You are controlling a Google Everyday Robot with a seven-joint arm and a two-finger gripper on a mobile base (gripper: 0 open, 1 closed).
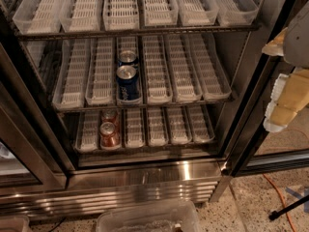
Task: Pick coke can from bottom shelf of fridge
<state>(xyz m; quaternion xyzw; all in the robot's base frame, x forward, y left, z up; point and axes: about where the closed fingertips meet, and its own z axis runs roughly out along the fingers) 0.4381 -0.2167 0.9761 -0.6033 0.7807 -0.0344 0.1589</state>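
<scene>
The fridge (145,178) stands open in front of me, with a shiny steel base and wire racks of white trays. On the bottom shelf (159,129), a red coke can (109,134) with a silver top stands at the front of the second lane from the left. A second red can (110,116) stands right behind it. My gripper (282,100), with cream-coloured fingers, hangs at the right edge of the view. It is outside the fridge by the right door frame, far right of the coke can and a little higher, holding nothing.
Two blue soda cans (128,81) stand in a middle-shelf lane above the coke cans. A dark door frame (256,110) borders the opening on the right. A clear plastic bin (149,219) sits on the floor in front. An orange cable (277,192) and a black stand leg (289,209) lie at lower right.
</scene>
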